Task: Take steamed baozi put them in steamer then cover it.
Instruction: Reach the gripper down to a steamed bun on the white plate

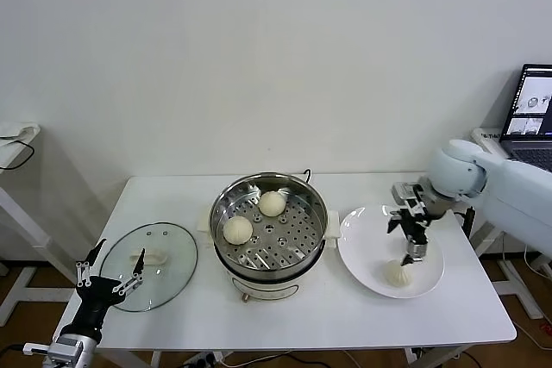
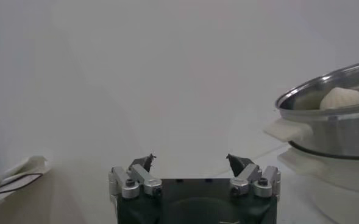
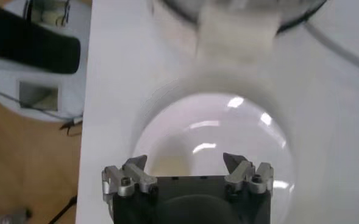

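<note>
Stainless steel gleams at the centre of a white table (image 1: 172, 316), where the steamer (image 1: 269, 260) is seen uncovered on its cream base, its perforated tray facing straight up. Two baozi (image 1: 238, 229) are seated on the tray, one toward the robot's left and nearer, the other (image 1: 272, 203) farther back; both are turned pinched top up. A third baozi (image 1: 397, 273) is shown on the near part of a white plate (image 1: 362, 243) just to the steamer's right. The right gripper (image 1: 412, 252) is held directly above that bun, pointed down, its jaws spread and nothing pinched. The glass cover (image 1: 168, 269) is laid flat on the table to the steamer's left, its cream bar handle (image 1: 148, 257) running roughly left to right. The left gripper (image 1: 110, 275) is parked at the cover's near left edge, jaws likewise spread wide and empty.
</note>
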